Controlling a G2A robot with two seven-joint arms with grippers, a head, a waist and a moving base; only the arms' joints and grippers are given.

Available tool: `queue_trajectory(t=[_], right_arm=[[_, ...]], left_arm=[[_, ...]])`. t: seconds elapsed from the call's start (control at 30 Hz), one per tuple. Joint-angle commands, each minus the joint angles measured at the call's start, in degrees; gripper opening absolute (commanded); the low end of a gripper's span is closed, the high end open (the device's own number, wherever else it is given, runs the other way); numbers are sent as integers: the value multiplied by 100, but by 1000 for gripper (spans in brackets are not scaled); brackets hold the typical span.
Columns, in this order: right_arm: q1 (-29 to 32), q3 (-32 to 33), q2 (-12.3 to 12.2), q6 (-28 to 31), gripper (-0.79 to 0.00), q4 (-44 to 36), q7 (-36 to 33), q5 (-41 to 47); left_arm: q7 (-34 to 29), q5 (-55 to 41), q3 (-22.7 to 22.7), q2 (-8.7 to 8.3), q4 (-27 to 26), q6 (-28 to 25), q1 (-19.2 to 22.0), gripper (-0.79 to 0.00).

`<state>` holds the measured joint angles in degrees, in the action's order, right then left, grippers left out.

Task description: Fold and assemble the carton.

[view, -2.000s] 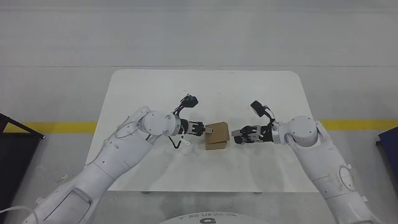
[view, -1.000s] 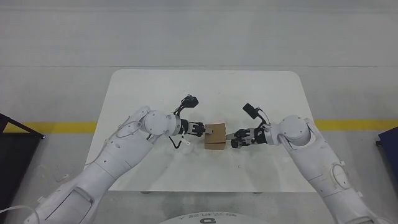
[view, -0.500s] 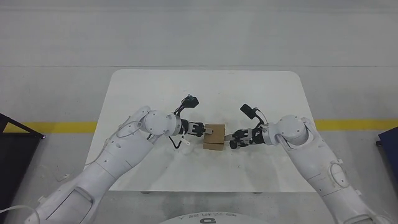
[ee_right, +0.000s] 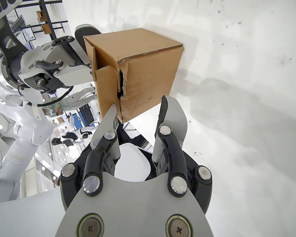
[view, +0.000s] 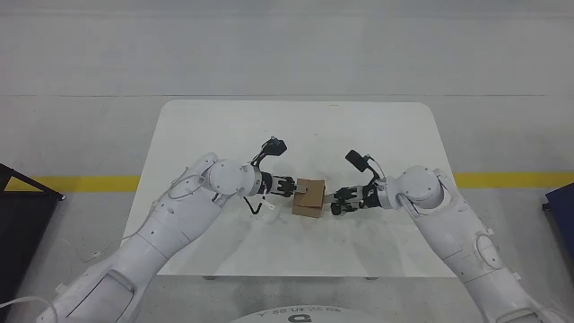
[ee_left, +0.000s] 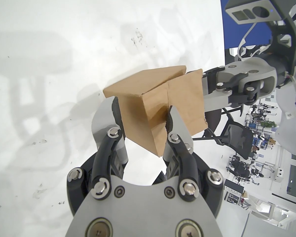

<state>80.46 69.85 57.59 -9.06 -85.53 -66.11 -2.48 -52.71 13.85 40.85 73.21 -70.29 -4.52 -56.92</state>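
Top view puts the carton point(view: 310, 197) near the middle of the worktop point(view: 215, 135), a little towards its near edge, with an arm at each end. The left pincer point(view: 286, 186) is part open and straddles one end of the carton, with one finger along its outer side and the other at the flap side. This looks meant to brace the carton so it cannot slide. At the opposite end the right pincer point(view: 338, 205) is spread. Its fingers straddle the ragged corner seam, and one fingertip touches a loose flap that stands proud. That placement suggests it is lined up to press the flap home against the braced carton. Two panels meet unevenly, so the folding looks unfinished.
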Motion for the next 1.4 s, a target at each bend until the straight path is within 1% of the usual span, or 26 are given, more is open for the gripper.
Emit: queue_trajectory(t=[0.0, 0.13, 0.2, 0.27, 0.3, 0.33, 0.37, 0.4, 0.47, 0.5, 0.63, 0.77, 0.83, 0.87, 0.93, 1.07, 1.13, 1.17, 1.23, 1.27, 1.3, 1.37], right_arm=[[-12, -23, -4, -81, -434, 0, 13, -26], [-44, -61, -14, -236, -453, 29, 32, -90], [-47, -35, -21, -237, -440, 43, 59, -40], [-13, 35, -32, -98, -419, 28, 56, 101], [11, 71, -39, -19, -400, 21, 49, 168], [36, 105, -45, 46, -339, 15, 50, 233], [57, 123, -51, 93, -243, 6, 47, 260], [73, 135, -56, 122, -225, -6, 56, 272], [98, 137, -64, 146, -151, -36, 74, 278], [106, 137, -67, 155, -132, -47, 87, 278], [111, 109, -78, 151, -114, -74, 107, 256], [106, 91, -83, 92, -160, -70, 170, 268], [109, 115, -90, 58, -252, -44, 218, 287], [112, 139, -94, 26, -286, -26, 255, 308], [115, 214, -104, -125, -379, 54, 343, 374], [49, 256, -117, -442, -400, 162, 370, 400], [31, 221, -121, -508, -400, 163, 363, 355], [23, 200, -122, -534, -400, 163, 354, 333], [6, 172, -124, -554, -400, 157, 360, 307], [3, 165, -125, -557, -400, 158, 365, 310], [3, 163, -127, -536, -397, 150, 375, 316], [19, 171, -133, -459, -394, 133, 374, 346]], left_arm=[[-8, 17, 3, -1, -4, 6, -4, -456], [-23, 48, -4, 1, -4, 40, -22, -453], [-17, 59, -5, 3, 1, 43, -27, -453], [-12, 69, -3, 5, 7, 41, -27, -453], [-9, 71, -1, 6, 10, 48, -29, -453], [-9, 71, 1, 7, 10, 52, -30, -453], [-10, 72, 2, 9, 9, 54, -30, -453], [-10, 74, 3, 10, 10, 54, -30, -453], [-5, 87, 5, 11, 12, 57, -30, -453], [-3, 92, 6, 12, 12, 58, -32, -456], [-5, 122, 12, 12, 20, 56, -37, -456], [1, 140, 20, 13, 15, 72, -47, -456], [-5, 152, 22, 13, 12, 81, -50, -456], [-5, 168, 22, 13, 6, 81, -49, -456], [4, 168, 30, 13, 1, 74, -57, -456], [9, 162, 47, 12, -23, 43, -68, -446], [38, 81, 82, 10, -72, -48, -90, -422], [43, 49, 105, 7, -99, -78, -97, -397], [100, 22, 158, -5, -155, -141, -121, -308], [114, 3, 186, -13, -168, -173, -139, -188], [108, 4, 205, -21, -178, -186, -152, -151], [85, 33, 227, -34, -188, -178, -171, -197]])
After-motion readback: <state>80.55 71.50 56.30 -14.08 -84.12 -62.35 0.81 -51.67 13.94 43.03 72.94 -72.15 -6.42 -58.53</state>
